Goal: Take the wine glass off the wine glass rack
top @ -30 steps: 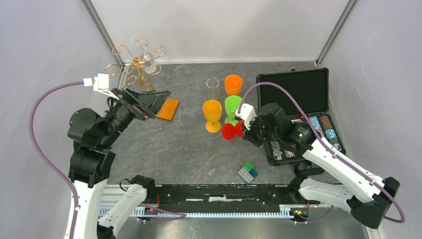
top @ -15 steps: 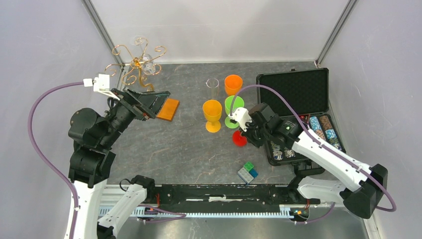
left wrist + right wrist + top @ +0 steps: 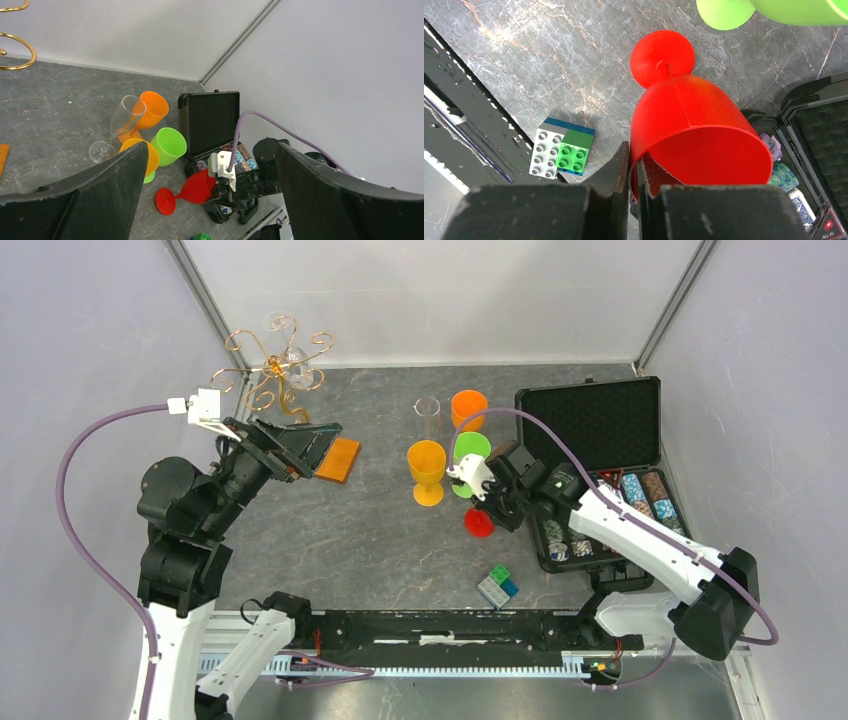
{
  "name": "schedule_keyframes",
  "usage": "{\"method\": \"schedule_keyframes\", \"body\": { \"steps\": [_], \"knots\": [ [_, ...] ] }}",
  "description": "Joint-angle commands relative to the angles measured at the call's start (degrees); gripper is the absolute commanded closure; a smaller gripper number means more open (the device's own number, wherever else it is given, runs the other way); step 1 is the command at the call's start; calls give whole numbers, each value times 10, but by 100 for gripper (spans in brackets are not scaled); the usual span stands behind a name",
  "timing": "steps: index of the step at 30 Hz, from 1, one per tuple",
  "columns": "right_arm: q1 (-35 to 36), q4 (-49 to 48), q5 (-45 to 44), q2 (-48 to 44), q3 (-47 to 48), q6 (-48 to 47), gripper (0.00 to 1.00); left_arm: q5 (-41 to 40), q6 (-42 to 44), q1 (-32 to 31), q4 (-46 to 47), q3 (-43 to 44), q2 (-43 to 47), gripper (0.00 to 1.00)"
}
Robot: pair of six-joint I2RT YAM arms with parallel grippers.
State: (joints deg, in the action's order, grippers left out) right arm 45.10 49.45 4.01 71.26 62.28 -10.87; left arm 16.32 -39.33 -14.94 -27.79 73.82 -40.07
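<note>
The right tool (image 3: 634,172) is pinching the red cup's (image 3: 694,127) rim, setting it beside the green cup (image 3: 468,455). The left tool (image 3: 205,200) is waiting wide open, holding nothing. Far behind it, a clear wine glass (image 3: 293,358) is hanging on the gold rack (image 3: 272,368). I think setting the red cup down comes next.

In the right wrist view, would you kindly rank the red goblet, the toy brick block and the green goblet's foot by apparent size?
1. red goblet, nearest the camera, so enlarged
2. toy brick block and green goblet's foot: unsure, since the frame crops the foot.
</note>
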Motion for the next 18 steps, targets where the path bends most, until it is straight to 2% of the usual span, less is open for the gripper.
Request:
{"method": "schedule_keyframes", "body": {
  "steps": [1, 6, 12, 15, 18],
  "knots": [
    [1, 3, -3, 12, 35, -13, 83, -11, 29, -2, -2, 8, 3, 0],
    [1, 2, -7, 17, 49, -16, 65, -15, 33, -2, -6, 13, 3, 0],
    [1, -6, -6, 15, 65, -19, 57, -18, 36, -2, -8, 16, 3, 0],
    [2, -22, 4, 6, 64, -22, 49, -30, 31, -2, -7, 17, 3, 0],
    [1, -57, 24, -17, 53, -24, 38, -34, 18, -2, 19, 18, -4, 0]
  ]
}}
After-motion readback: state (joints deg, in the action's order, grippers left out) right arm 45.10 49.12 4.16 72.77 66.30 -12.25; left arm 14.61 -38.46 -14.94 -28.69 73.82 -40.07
